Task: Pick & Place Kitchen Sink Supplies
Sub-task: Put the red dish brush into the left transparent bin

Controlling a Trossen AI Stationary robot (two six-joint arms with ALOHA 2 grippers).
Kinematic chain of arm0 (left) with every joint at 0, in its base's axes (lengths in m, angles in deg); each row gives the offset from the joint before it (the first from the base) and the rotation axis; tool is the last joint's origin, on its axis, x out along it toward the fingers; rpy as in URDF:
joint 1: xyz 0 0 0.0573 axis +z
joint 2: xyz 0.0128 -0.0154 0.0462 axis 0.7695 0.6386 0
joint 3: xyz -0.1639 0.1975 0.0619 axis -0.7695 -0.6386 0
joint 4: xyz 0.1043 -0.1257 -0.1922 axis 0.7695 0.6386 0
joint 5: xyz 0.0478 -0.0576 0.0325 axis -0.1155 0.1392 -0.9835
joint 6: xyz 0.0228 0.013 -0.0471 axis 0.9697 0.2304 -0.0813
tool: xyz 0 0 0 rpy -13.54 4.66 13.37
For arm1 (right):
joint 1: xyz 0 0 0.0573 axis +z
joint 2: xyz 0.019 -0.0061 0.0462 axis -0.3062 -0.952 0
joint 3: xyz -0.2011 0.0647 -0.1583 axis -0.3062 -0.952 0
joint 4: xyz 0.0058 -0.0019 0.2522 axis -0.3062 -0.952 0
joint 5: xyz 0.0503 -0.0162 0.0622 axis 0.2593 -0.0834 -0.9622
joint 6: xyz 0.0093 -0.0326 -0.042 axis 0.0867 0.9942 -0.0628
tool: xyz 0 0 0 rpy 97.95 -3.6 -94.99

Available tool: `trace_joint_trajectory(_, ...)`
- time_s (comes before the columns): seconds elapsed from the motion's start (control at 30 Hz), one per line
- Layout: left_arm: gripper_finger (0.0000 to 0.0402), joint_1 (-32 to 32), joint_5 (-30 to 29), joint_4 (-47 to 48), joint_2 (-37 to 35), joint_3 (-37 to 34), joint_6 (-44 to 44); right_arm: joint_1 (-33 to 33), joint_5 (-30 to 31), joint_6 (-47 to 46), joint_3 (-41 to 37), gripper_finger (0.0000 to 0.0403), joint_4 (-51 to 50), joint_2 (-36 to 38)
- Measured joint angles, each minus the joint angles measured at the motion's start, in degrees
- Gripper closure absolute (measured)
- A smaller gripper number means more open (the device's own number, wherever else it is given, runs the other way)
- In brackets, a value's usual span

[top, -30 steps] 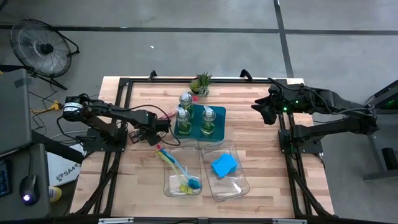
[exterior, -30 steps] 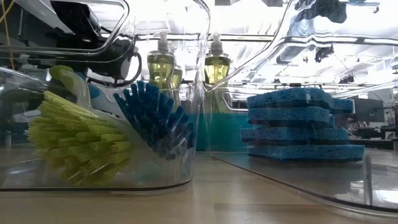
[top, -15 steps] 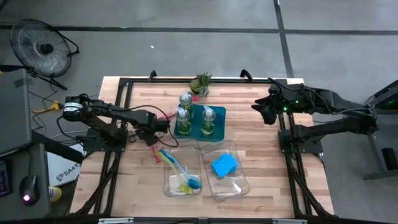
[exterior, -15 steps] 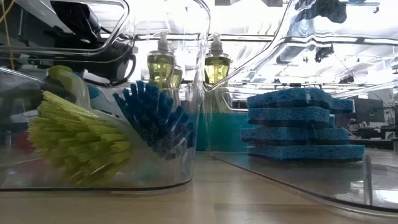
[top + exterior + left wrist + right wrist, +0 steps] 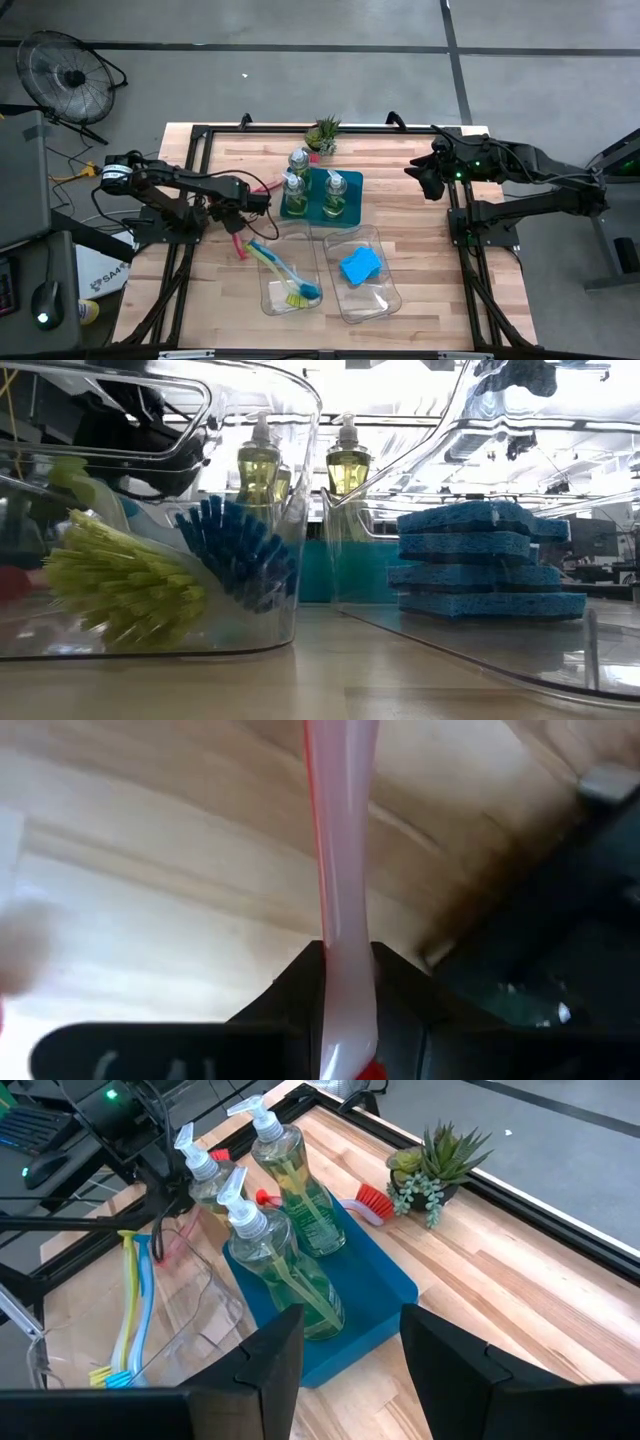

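- Right now the left gripper (image 5: 240, 208) is clamped on the red-pink dish brush (image 5: 241, 246); the left wrist view shows its pale pink handle (image 5: 340, 900) squeezed between the two dark fingers (image 5: 296, 990).
- That gripper sits over the wooden table (image 5: 420, 220), just beside the teal tray (image 5: 350, 180) and near the far corner of the left clear bin (image 5: 268, 290).
- One red end of the brush shows near that bin's far corner, and another brush's red bristle head (image 5: 372, 1200) lies between the soap bottles (image 5: 285, 1165) and the small potted plant (image 5: 430, 1160).
- Three pump bottles of yellow-green soap are at the tray; two clearly stand on it.
- Inside the left bin lie a blue brush (image 5: 235, 550) and a yellow-green brush (image 5: 125, 585), heads side by side.
- Next to it, the right clear bin (image 5: 385, 300) holds the blue sponges (image 5: 480, 570), stacked in the low view.
- Over at the table's far right edge the right gripper (image 5: 428, 180) hangs with its fingers parted and holding nothing.
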Motion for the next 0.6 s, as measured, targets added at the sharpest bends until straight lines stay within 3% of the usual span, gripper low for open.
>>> trace_joint_trajectory(0.6,0.0345,0.0,-4.09,23.38,0.02,16.52,0.31,-0.01,-1.55,1.24,0.0,0.024,-0.11,0.0)
